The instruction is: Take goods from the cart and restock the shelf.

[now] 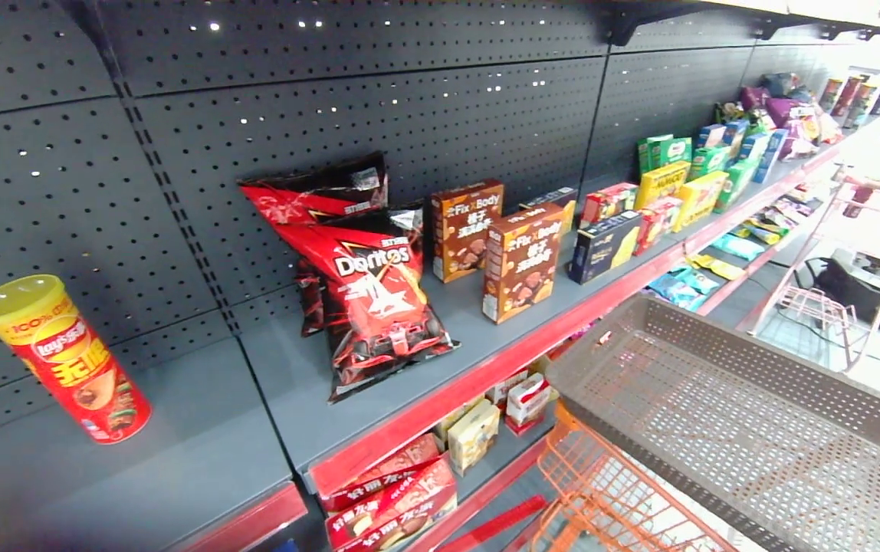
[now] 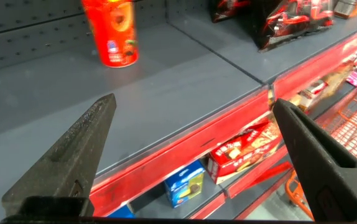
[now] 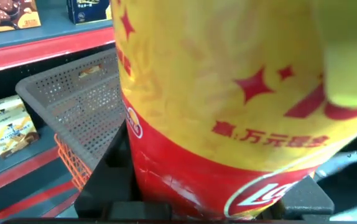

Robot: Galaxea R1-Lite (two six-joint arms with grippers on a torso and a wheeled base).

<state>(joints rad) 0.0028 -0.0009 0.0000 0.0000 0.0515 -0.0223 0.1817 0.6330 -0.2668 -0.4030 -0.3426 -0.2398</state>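
A red chips canister with a yellow lid (image 1: 64, 356) stands alone on the grey shelf (image 1: 202, 437) at the left, also seen in the left wrist view (image 2: 111, 31). My left gripper (image 2: 195, 102) hangs open over the shelf's front edge, short of that canister, with nothing between its fingers. In the right wrist view my right gripper (image 3: 209, 208) is shut on a big yellow and red snack canister (image 3: 228, 93), held above the cart's grey perforated tray (image 3: 79, 93). The cart (image 1: 716, 414) stands at the lower right, in front of the shelf.
Two red chip bags (image 1: 367, 299) and brown snack boxes (image 1: 520, 261) stand on the shelf further right, then blue, yellow and green boxes (image 1: 662, 192). Lower shelves hold red boxes (image 1: 390, 498). An orange wire basket (image 1: 609, 498) sits under the tray. Bare shelf surrounds the lone canister.
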